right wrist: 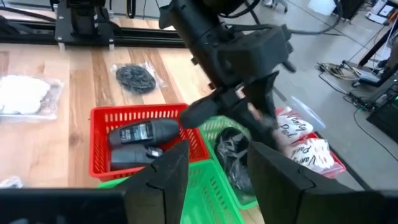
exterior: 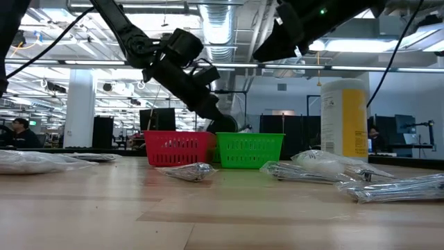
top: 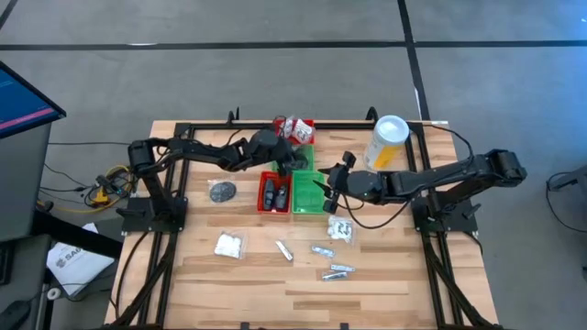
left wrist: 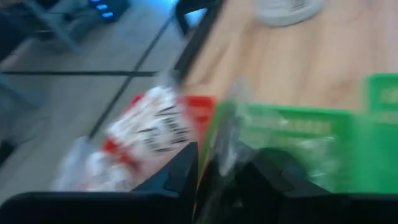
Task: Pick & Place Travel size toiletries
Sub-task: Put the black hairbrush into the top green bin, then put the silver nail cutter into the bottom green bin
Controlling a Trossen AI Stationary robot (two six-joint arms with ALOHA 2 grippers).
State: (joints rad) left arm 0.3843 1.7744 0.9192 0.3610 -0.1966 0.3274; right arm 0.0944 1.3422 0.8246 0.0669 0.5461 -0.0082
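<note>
**Mia:** What is the biggest thing?

**Ben:** The wooden bench (top: 385,275). Two dark arms reach in to the middle of the high view.

**Mia:** Where are their ends?

**Ben:** The left gripper (top: 293,168) hangs over the back green tray (top: 305,154). Its jaws are spread, and a dark crinkly packet (right wrist: 233,149) lies in that tray under them. The right gripper (right wrist: 219,152) is over the front green tray (top: 310,203), jaws spread, pinching nothing.

**Mia:** And the little things?

**Ben:** Dark bottles (right wrist: 140,134) lie in the front red tray (top: 260,203). White sachets (top: 295,126) fill the back red tray (right wrist: 329,163). A clear bag with a dark coil (top: 222,191) sits at the left. Silvery tubes (top: 337,270) lie at the lower middle.
</note>
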